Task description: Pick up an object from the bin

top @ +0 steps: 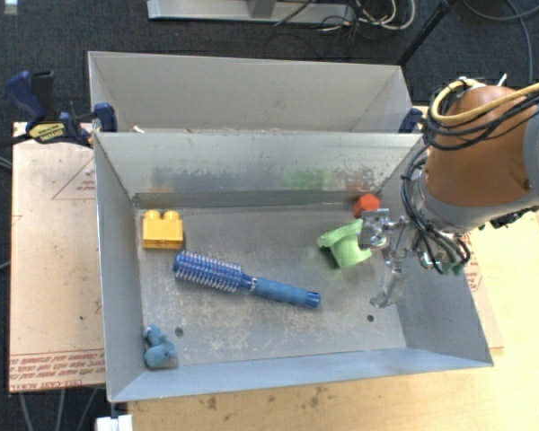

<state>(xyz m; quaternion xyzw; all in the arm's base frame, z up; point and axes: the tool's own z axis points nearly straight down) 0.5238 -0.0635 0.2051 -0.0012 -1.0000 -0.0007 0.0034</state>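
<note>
Five loose things lie in the grey metal bin (119, 268), one of each kind. Nearest the camera, left of and in front of the blue hairbrush (242, 279), sits one small blue lumpy toy (158, 350). The hairbrush lies across the floor's middle, bristle head left, handle right. Right of its handle end the gripper (385, 293) hangs low over bare floor; whether it is open or closed cannot be told. Just beyond the handle end, close beside the gripper's left, lies one light green plastic piece (346, 245), rounded in body with a flatter flap pointing left. Behind the bristle head stands one yellow toy brick (163, 228). Farthest back, beyond the green piece, is one small red thing (367, 203) at the rear wall.
</note>
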